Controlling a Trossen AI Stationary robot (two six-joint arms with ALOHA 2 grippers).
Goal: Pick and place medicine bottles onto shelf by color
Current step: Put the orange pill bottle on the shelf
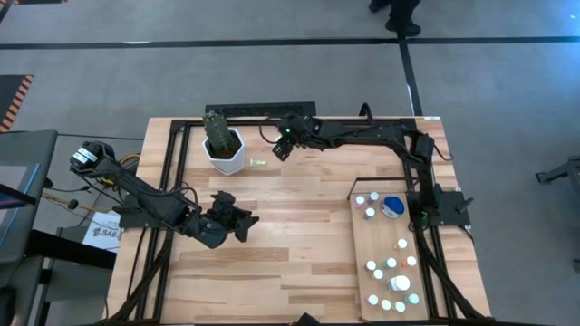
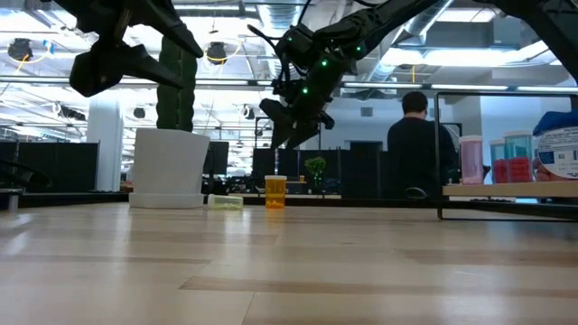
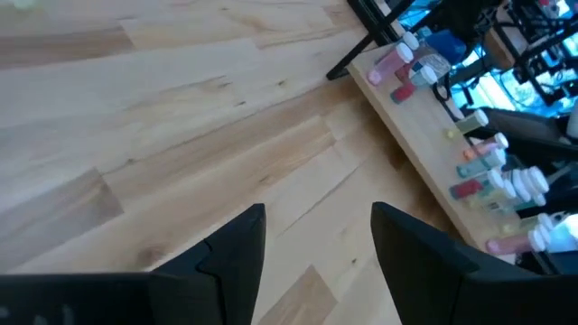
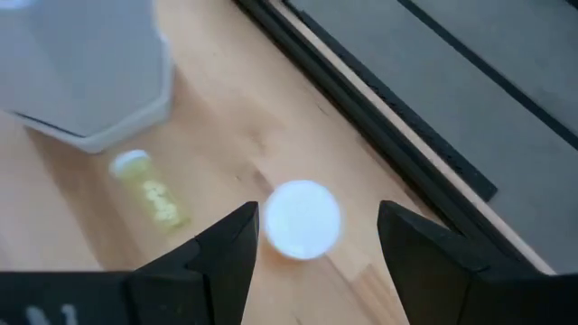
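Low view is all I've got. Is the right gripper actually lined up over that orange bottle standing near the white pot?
Observer: Yes. The right wrist view looks down on the orange bottle, its white cap between the open fingers of the right gripper.
Operator: And the one beside it?
Observer: The yellow-green bottle lies on its side by the white pot, outside the fingers.
Operator: Left arm?
Observer: The left gripper hovers open and empty, left of the shelf.
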